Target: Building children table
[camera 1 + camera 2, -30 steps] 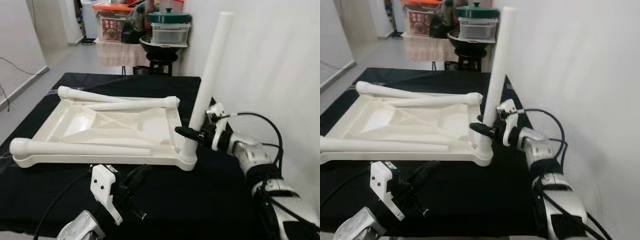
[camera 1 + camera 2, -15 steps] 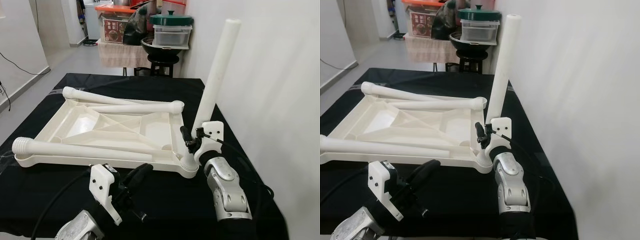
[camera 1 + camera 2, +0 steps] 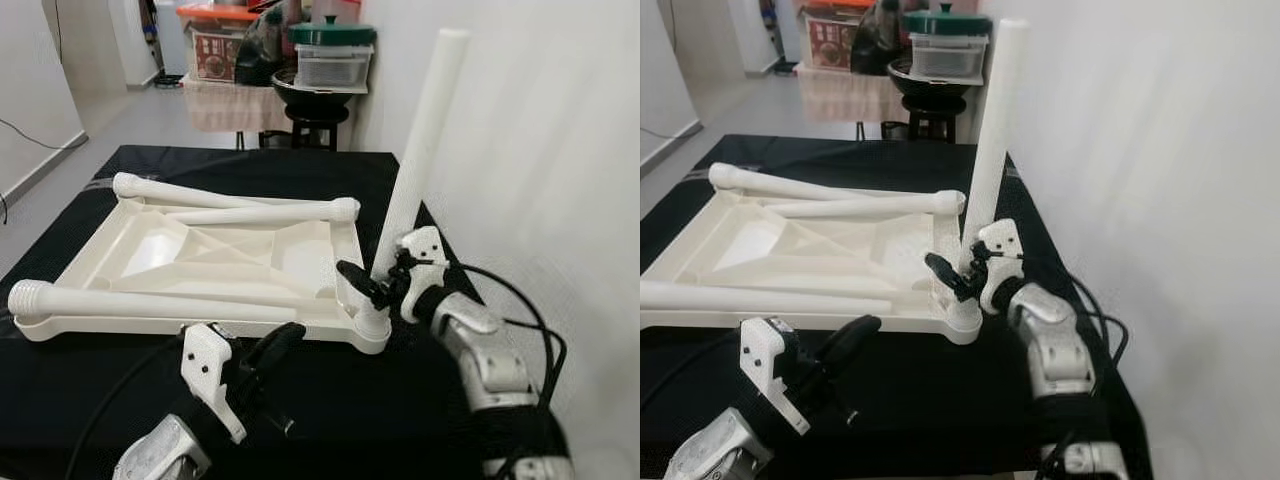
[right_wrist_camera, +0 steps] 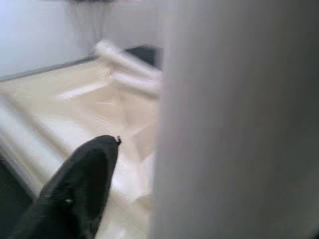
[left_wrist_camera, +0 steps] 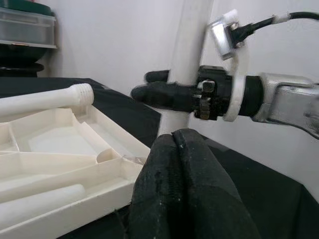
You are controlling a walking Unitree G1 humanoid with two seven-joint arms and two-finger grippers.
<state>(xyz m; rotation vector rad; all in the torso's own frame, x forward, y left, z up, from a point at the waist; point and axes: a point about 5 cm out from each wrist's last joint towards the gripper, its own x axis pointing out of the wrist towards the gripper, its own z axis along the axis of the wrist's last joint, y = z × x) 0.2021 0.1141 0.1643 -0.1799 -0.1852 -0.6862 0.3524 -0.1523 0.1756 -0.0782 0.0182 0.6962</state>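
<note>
Right gripper (image 3: 372,283): one black finger runs across the front of the upright leg (image 3: 420,140), low on its shaft just above the socket; a second shows behind the leg in the left wrist view. We read it as open around the leg near its base, at lower centre-right of the left eye frame. The right wrist view is blurred, with the pale shaft close beside one dark finger.

Left gripper (image 3: 268,352): fingers pressed together on nothing, hovering over the black bench (image 3: 420,400) at bottom centre, just in front of the tabletop's near edge.

Tabletop (image 3: 160,245): the white moulded panel lies underside up on the bench, ribs showing, at centre-left of the frame.

Progress, as we judge it:
- One leg stands in the near right corner socket (image 3: 370,330), leaning a little toward the upper right. Whether it is fully seated we cannot tell.
- Three loose legs lie on the panel: the near leg (image 3: 150,303) along the front edge, the far leg (image 3: 170,189) along the back edge, and the middle leg (image 3: 270,212) ending at the back right corner.
- Left to do: confirm the first leg, fit the other three, then turn the table upright.
</note>
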